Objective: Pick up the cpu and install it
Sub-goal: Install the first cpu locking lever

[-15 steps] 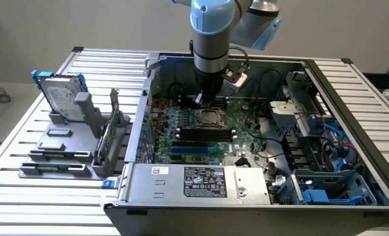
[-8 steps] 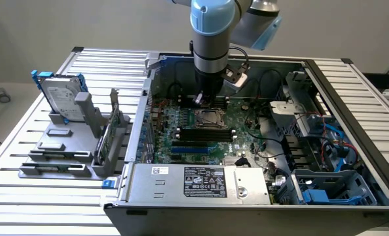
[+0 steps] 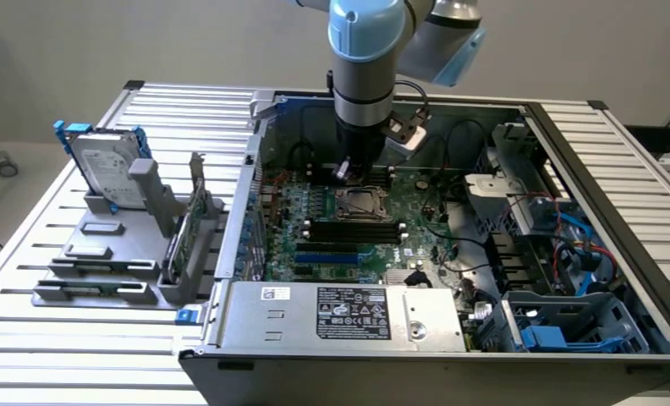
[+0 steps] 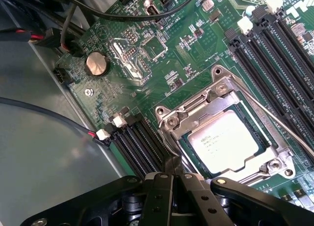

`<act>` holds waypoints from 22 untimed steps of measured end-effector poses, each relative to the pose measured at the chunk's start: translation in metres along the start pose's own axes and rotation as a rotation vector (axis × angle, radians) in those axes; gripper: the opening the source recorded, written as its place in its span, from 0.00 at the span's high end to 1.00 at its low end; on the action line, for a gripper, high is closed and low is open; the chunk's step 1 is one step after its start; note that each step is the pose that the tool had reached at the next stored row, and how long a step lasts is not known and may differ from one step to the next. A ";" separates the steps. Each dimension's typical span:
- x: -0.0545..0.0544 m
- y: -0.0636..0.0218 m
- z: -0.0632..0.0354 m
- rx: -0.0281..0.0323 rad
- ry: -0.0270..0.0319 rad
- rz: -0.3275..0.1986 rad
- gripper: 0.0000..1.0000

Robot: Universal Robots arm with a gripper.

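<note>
Closest to me, at the lower centre of the exterior view, the labelled power supply [image 3: 352, 313] sits along the front edge of the open computer case [image 3: 572, 152]. The case lies on its side on the slatted worktop [image 3: 41, 338], I'd guess so the arm can work straight down onto the board. At the exterior view's left a grey rack [image 3: 98, 254] props a hard drive [image 3: 104, 169] upright, within easy reach.

Further in come the dark memory slots [image 3: 352, 230], and just behind them the cpu [image 4: 230, 142]. It lies flat in the motherboard socket, silver top up, with the metal socket frame [image 4: 216, 96] around it. It looks seated, not carried.

Right at the socket's edge hangs the gripper [image 4: 172, 162]. Its black fingers are pressed together with nothing between them, and the tips are beside the frame and off the chip. Pointing down like this, it suits nudging the frame rather than lifting.

Behind it the robot arm [image 3: 365, 68] rises out of the top centre.
</note>
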State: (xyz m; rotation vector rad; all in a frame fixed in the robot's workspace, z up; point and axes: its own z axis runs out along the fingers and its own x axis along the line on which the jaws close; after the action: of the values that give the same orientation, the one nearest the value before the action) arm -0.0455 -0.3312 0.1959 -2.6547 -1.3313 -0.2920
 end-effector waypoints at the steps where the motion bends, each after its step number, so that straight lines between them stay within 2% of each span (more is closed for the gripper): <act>1: 0.000 0.0000 0.0000 -0.0002 -0.0002 0.000 0.89; 11: 0.000 0.0001 0.0000 -0.0035 -0.0048 -0.001 0.89; 22: 0.000 -0.0001 0.0001 -0.0046 -0.0047 -0.001 0.89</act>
State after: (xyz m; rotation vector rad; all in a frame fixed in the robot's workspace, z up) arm -0.0454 -0.3307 0.1959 -2.6600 -1.3354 -0.2895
